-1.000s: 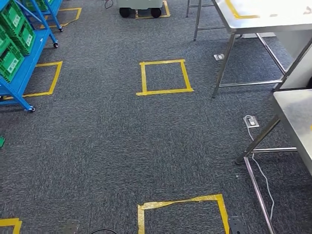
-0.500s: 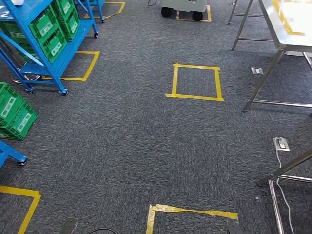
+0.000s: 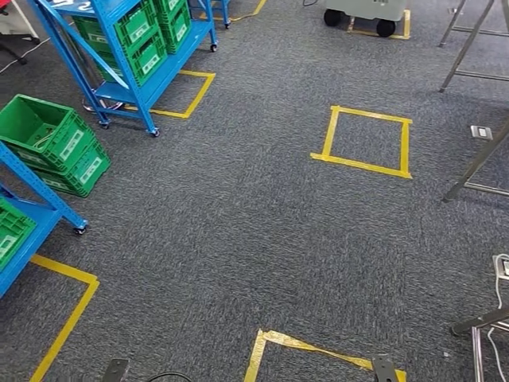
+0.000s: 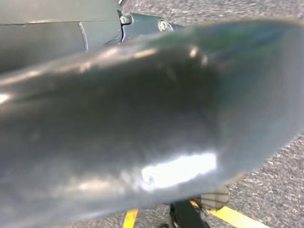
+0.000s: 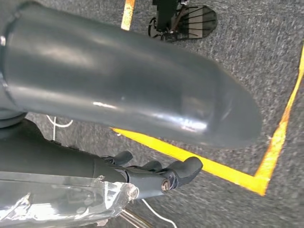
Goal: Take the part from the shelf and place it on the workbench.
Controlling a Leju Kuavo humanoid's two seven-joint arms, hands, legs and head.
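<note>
Shelves: blue shelf (image 3: 141,79) far left, green bins (image 3: 147,36) on it; the part can't be made out.
Floor: yellow tape square (image 3: 366,142) mid-carpet, table legs (image 3: 474,167) right.
Left hand: grip can't be told.
Right hand (image 5: 157,175): fingers loosely curled, holding nothing, hanging above the carpet.

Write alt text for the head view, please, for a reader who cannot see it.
Grey carpet marked with yellow tape squares. At left stand blue wheeled shelves that hold green crates; steel table legs show at right.
</note>
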